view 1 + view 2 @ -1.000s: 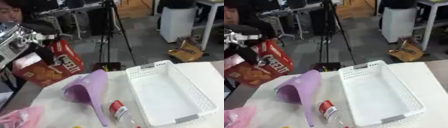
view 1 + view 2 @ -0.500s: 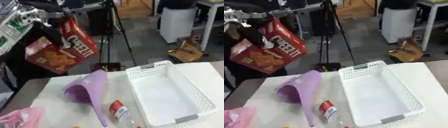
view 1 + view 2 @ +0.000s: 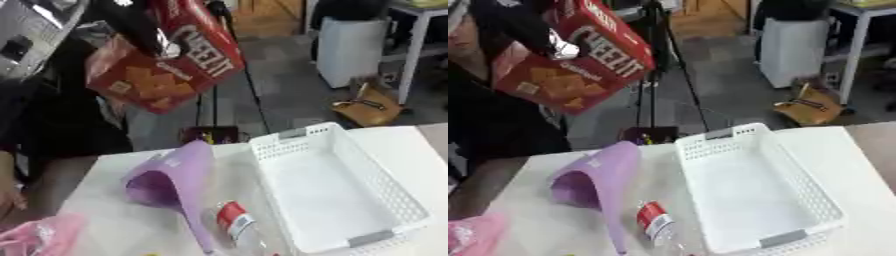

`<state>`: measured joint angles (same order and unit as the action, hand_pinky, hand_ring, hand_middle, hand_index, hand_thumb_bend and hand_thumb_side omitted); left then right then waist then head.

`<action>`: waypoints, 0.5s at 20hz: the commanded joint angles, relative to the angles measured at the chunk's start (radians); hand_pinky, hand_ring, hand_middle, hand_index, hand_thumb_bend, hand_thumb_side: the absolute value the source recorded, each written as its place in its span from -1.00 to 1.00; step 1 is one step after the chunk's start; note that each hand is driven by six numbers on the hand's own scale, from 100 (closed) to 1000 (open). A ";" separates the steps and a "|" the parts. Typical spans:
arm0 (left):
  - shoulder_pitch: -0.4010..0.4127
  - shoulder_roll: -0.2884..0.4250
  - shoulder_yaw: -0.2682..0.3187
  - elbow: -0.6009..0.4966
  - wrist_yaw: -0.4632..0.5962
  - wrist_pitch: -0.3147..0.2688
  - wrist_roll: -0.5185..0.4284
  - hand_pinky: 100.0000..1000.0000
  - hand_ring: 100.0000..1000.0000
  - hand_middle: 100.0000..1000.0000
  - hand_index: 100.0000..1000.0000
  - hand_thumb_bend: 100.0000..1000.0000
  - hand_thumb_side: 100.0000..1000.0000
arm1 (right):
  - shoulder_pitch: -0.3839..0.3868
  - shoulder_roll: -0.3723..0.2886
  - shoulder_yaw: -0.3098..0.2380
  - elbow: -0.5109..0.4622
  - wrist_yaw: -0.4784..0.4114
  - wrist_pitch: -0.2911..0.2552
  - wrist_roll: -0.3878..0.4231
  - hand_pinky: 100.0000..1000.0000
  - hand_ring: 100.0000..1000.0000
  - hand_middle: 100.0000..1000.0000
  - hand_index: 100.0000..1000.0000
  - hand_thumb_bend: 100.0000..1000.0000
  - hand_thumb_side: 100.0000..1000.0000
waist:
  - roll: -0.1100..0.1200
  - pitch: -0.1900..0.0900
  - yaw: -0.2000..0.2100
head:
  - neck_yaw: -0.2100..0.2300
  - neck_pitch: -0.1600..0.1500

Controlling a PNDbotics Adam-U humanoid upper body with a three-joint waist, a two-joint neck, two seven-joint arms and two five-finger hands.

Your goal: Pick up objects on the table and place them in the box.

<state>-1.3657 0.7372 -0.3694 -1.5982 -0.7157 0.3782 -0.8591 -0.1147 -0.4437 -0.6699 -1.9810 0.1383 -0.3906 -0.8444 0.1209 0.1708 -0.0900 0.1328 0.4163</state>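
My left hand (image 3: 140, 27) is shut on a red cracker box (image 3: 166, 60), which hangs tilted in the air high at the upper left, beyond the table's far edge. The white slatted box (image 3: 297, 134) stands on the table at centre right with nothing in it. To its left lie a purple scoop (image 3: 171, 175) and a clear bottle with a red label (image 3: 234, 225). A pink bag (image 3: 39, 240) lies at the lower left corner. My right hand shows in neither view.
The white table (image 3: 114, 225) ends just behind the scoop and the box. A black tripod (image 3: 658, 75) stands on the floor behind it, and a brown bag (image 3: 367, 105) lies on the floor at the right.
The left hand has lifted the cracker box from beside the table's left edge up and to the right. The other things on the table have not moved.
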 commanded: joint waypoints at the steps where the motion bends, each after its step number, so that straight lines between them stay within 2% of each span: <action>1: -0.034 -0.022 0.026 -0.049 -0.002 0.084 -0.048 0.09 -0.17 -0.39 0.02 -1.00 -0.51 | -0.009 -0.025 0.002 -0.019 -0.006 -0.029 -0.027 0.30 0.17 0.03 0.05 -1.00 0.36 | -0.014 -0.019 -0.004 | 0.004 -0.010; 5: -0.036 -0.036 0.022 -0.081 0.007 0.124 -0.048 0.09 -0.17 -0.39 0.02 -1.00 -0.51 | -0.009 -0.025 0.002 -0.019 -0.008 -0.029 -0.026 0.30 0.17 0.03 0.05 -1.00 0.36 | -0.014 -0.019 -0.006 | 0.003 -0.010; 6: -0.037 -0.037 0.022 -0.085 0.009 0.127 -0.048 0.05 -0.25 -0.50 -0.02 -1.00 -0.40 | -0.010 -0.025 0.002 -0.019 -0.009 -0.029 -0.026 0.30 0.17 0.03 0.05 -1.00 0.36 | -0.015 -0.019 -0.008 | 0.005 -0.009; 10: -0.043 -0.113 0.059 -0.162 0.043 0.155 -0.045 0.04 -0.27 -0.53 -0.03 -1.00 -0.35 | -0.021 -0.021 0.011 -0.019 -0.022 -0.029 -0.022 0.30 0.17 0.03 0.05 -1.00 0.36 | -0.022 -0.017 -0.034 | 0.028 -0.003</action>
<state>-1.3844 0.6312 -0.3386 -1.7316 -0.6832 0.4255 -0.8119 -0.1250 -0.4432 -0.6587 -1.9810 0.1254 -0.3932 -0.8437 0.1094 0.1699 -0.1246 0.1530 0.4152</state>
